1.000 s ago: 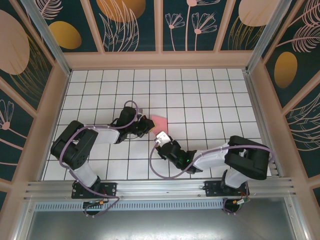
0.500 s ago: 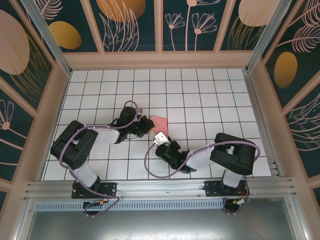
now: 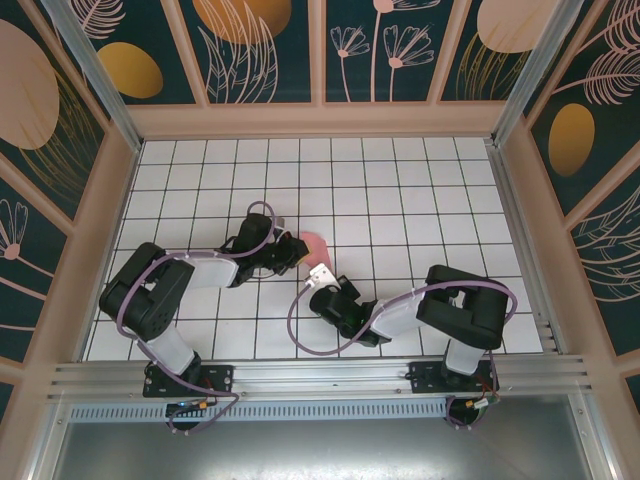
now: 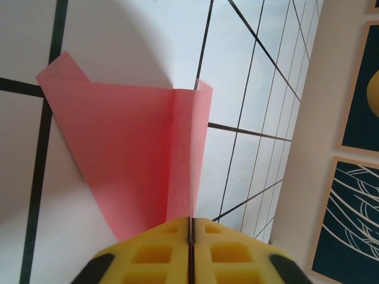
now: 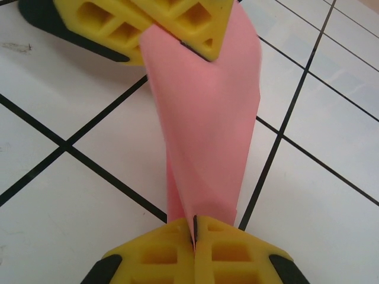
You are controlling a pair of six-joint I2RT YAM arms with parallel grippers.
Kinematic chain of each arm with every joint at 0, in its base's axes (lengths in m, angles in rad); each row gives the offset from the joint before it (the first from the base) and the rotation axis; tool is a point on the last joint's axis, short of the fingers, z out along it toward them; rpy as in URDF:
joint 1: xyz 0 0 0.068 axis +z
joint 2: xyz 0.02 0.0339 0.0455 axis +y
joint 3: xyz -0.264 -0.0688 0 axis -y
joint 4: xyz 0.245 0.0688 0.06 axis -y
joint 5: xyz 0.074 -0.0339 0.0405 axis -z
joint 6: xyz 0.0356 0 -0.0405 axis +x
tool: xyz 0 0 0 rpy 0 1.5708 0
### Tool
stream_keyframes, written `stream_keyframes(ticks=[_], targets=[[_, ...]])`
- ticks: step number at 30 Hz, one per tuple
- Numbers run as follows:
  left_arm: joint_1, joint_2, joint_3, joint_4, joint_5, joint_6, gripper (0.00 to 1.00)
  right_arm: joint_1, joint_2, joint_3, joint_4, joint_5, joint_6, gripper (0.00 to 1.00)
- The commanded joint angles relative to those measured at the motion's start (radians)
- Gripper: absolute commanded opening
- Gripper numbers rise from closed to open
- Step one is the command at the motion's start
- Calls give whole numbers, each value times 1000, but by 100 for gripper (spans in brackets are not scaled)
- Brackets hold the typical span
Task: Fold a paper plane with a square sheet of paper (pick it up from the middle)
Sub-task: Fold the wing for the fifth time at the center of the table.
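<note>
The square sheet of paper (image 3: 316,243) is a salmon-pink folded wedge near the middle of the tiled table, held between both grippers. My left gripper (image 3: 297,250) is at its left end. In the left wrist view the yellow pads (image 4: 148,254) are pressed together on the crease of the paper (image 4: 130,154), which fans out ahead. My right gripper (image 3: 321,270) meets it from the near side. In the right wrist view the gripper (image 5: 194,228) is shut on the narrow end of the paper (image 5: 207,118), and the left gripper's pads (image 5: 177,21) pinch the far end.
The white gridded table (image 3: 420,200) is boxed in by dark patterned walls in beige frames (image 3: 320,120) at the back and both sides. Purple cables (image 3: 300,320) loop beside each arm.
My right arm has lowered to the paper, and its jaws have closed on the near end. The left gripper has stayed put. From above the paper looks narrower.
</note>
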Motion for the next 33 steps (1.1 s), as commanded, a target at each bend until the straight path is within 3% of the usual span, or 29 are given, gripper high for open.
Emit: stream_keyframes(ticks=[1, 3, 5, 8, 13, 20, 33], targets=[[5, -64, -6, -82, -63, 35, 25, -12, -16, 0, 17, -19, 31, 1], [6, -102, -10, -136, -115, 53, 31, -15, -28, -12, 27, -46, 37, 0], [5, -152, -11, -209, -183, 76, 46, -21, -53, -35, 55, -80, 50, 0], [5, -232, -26, -293, -287, 88, 57, -44, -99, -73, 99, -175, 78, 0], [5, -370, -75, -347, -407, 85, 65, -101, -162, -115, 139, -341, 143, 0], [5, -423, -102, -347, -420, 88, 67, -170, -176, -128, 155, -525, 201, 0], [5, -361, -90, -326, -355, 99, 66, -181, -106, -70, 85, -584, 286, 2]])
